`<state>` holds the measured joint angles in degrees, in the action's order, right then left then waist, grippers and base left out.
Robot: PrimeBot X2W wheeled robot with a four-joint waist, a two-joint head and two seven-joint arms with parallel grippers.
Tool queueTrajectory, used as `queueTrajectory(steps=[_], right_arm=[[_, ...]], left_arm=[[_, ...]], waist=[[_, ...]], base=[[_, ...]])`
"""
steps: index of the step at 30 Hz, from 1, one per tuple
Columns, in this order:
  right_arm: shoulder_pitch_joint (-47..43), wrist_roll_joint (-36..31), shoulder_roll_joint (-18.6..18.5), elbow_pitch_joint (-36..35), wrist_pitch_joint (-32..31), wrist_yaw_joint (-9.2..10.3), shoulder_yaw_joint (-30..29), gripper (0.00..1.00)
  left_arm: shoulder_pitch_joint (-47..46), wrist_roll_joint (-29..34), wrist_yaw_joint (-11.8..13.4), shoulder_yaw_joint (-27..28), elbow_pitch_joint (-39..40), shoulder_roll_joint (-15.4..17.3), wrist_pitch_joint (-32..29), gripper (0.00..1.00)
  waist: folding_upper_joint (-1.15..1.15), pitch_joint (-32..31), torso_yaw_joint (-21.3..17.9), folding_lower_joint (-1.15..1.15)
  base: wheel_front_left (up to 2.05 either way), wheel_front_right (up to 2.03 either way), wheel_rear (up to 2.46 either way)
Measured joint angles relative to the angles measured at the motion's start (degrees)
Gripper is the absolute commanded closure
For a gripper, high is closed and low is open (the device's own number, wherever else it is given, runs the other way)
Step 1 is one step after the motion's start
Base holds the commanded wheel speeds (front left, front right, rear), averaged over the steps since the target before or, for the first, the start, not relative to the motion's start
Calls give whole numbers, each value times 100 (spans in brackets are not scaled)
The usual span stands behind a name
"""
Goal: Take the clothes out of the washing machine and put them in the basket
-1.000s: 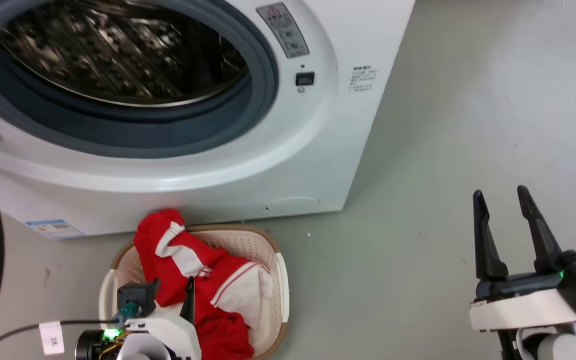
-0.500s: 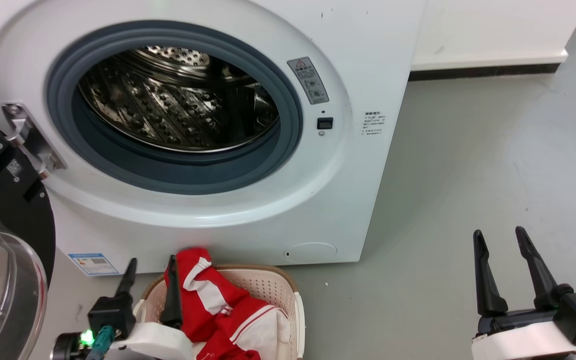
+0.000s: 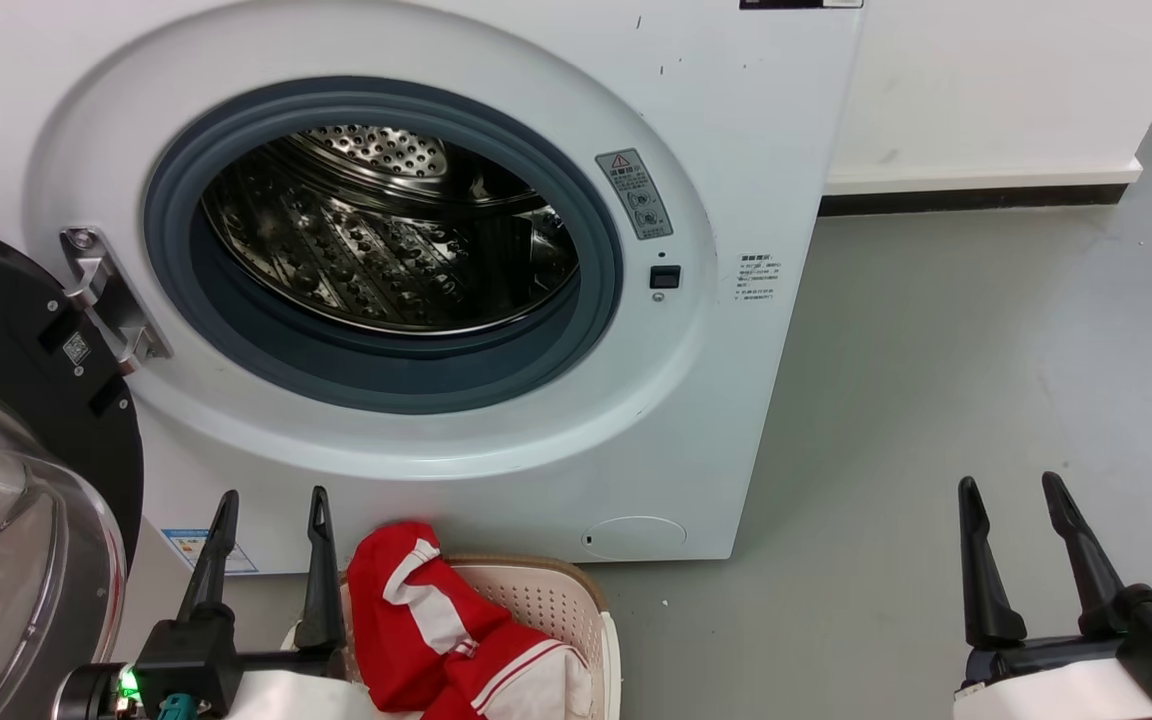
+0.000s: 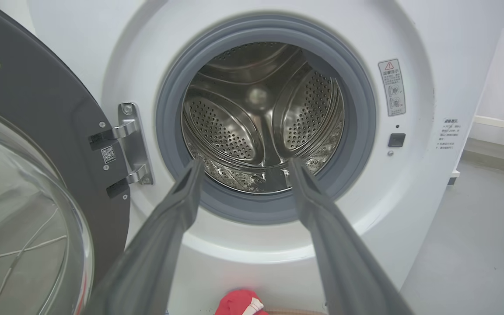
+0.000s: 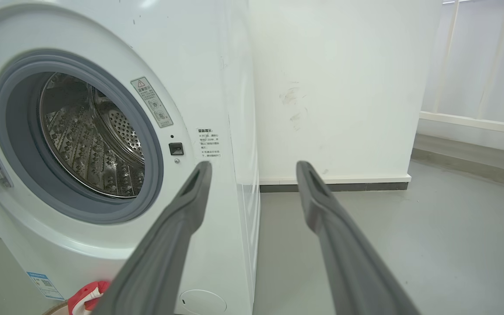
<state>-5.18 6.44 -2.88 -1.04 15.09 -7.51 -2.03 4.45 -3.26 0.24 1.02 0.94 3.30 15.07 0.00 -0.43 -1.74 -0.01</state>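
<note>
Fingers (image 3: 319, 560) apart, your left gripper (image 3: 273, 493) has risen, the red striped fabric garment (image 3: 416, 620) delivered into the cream plastic basket (image 3: 548, 603) beside them.

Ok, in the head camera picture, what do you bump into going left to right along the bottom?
glass door → left gripper → red clothes → right gripper

The clothes (image 3: 416, 620) lie in the basket (image 3: 551, 600) just before the washing machine (image 3: 756, 150), perhaps touching its front.
</note>
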Motion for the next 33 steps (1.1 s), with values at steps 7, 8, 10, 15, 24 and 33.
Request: queueTrajectory(steps=[7, 8, 10, 15, 24, 33], right_arm=[[-63, 22, 0, -2, 0, 0, -19, 0], [-69, 22, 0, -12, 0, 0, -20, 0], [-77, 24, -1, -56, 0, 0, -21, 0], [-83, 40, 0, -94, 0, 0, -2, 0], [-97, 16, 0, -78, 0, 0, -2, 0], [-96, 12, 0, -70, 0, 0, 16, 0]], left_arm=[[109, -57, -21, 38, 140, -30, 0, 0], [109, -86, -20, 53, 119, -30, 0, 0], [121, -141, -19, 73, 57, -33, 0, 0], [123, -188, -14, 77, -96, -35, 0, 0], [122, -196, 1, 68, -114, -37, 0, 0], [122, -149, 11, 70, -99, -37, 0, 0]], waist=[[0, -67, 5, 0], [0, -76, 5, 0], [0, -90, 6, 1], [0, -111, -17, 1], [0, -117, -31, 1], [0, -97, -54, 1]], base=[[0, 0, 0], [0, 0, 0], [0, 0, 0], [0, 0, 0], [0, 0, 0], [0, 0, 0]])
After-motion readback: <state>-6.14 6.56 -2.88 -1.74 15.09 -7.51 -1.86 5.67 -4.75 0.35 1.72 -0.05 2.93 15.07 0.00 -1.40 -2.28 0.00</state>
